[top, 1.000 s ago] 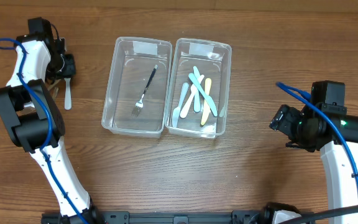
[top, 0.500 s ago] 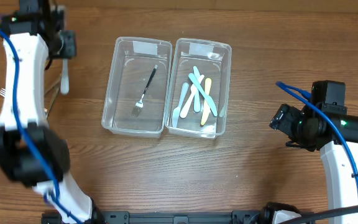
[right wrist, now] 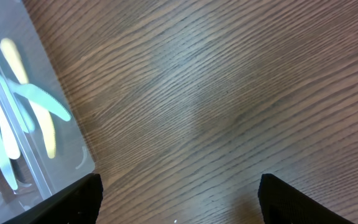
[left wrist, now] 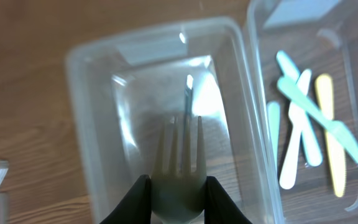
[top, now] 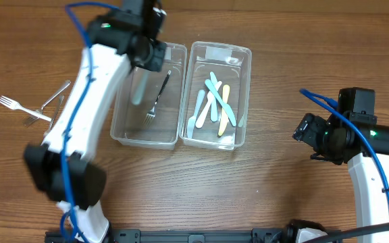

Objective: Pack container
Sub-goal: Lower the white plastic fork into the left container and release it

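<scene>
Holding black fork (top: pixel 158 98): left container (top: pixel 127 127); knives (top: pixel 215 104): right container (top: pixel 249 74).

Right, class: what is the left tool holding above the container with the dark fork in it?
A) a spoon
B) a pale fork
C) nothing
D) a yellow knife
B: in the wrist view the left tool grips a pale fork, tines out over the clear container.

The left arm (top: pixel 90 101) reaches far forward and leans toward the middle. Its claw (left wrist: pixel 176 198) points down, with the fingers (left wrist: pixel 132 200) closed on the handle of a fork (left wrist: pixel 179 155). The right arm (top: pixel 367 175) is folded back on its own side, its claw (right wrist: pixel 179 206) spread wide and holding nothing.
</scene>
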Robot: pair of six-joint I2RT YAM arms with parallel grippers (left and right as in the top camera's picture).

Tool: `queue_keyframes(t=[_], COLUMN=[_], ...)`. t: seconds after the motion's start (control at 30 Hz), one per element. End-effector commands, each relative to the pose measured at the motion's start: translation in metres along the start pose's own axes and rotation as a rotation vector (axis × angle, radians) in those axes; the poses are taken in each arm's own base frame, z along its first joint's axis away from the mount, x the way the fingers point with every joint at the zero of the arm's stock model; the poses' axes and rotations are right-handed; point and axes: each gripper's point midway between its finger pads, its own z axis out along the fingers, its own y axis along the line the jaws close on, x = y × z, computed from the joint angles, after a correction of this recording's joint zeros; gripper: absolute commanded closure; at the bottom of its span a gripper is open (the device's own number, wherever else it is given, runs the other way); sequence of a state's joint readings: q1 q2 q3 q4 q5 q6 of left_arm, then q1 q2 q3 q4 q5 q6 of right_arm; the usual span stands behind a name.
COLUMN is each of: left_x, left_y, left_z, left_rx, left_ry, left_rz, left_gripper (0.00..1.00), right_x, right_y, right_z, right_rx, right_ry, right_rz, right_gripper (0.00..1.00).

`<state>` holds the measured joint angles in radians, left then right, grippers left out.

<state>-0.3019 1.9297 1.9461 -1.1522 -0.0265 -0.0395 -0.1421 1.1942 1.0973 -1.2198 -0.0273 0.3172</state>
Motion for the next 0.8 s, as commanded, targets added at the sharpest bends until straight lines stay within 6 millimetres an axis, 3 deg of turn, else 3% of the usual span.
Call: queue_keyframes(t=[0.0,0.13,0.2,0.37,0.47,0.57,0.67,0.77], left_x=[0.021,0.040,0.047,0.041,0.028,0.010,0.001,0.008], left_y=[-0.005,-0.006,-0.006,-0.006,-0.003,0.008,0.039,0.089], left_z=[0.058,0.098,0.110,0.102,0.080,0.041,-0.011,-0.059], left_rx=[0.003,-0.003,-0.005,-0.002,-0.007,-0.041,-0.130,-0.222], left_ry=[0.141,0.241,0.274,0.248,0.192,0.093,-0.005,-0.064], left_rz=[-0.034,-0.031,-0.030,-0.007,0.004,-0.006,-0.046,-0.143], left_gripper=[0.96,0.94,0.88,0.62,0.57,0.42,0.35,0.20], right_x=[0.000,0.000,0.001,0.001,0.001,0.001,0.001,0.000], right_y=[0.002,0.002,0.002,0.002,0.002,0.002,0.002,0.002], right_z=[-0.001,-0.001,-0.001,-0.001,-0.001,-0.001,-0.001,-0.001], right_rx=[-0.008,-0.008,-0.006,-0.006,-0.006,-0.006,-0.006,-0.006], right_ry=[-0.001,-0.001,0.002,0.003,0.002,0.001,0.001,-0.001], right_rz=[-0.007,-0.007,-0.007,-0.007,-0.007,-0.007,-0.007,-0.008], right_gripper=[0.18,0.18,0.18,0.18,0.18,0.18,0.18,0.18])
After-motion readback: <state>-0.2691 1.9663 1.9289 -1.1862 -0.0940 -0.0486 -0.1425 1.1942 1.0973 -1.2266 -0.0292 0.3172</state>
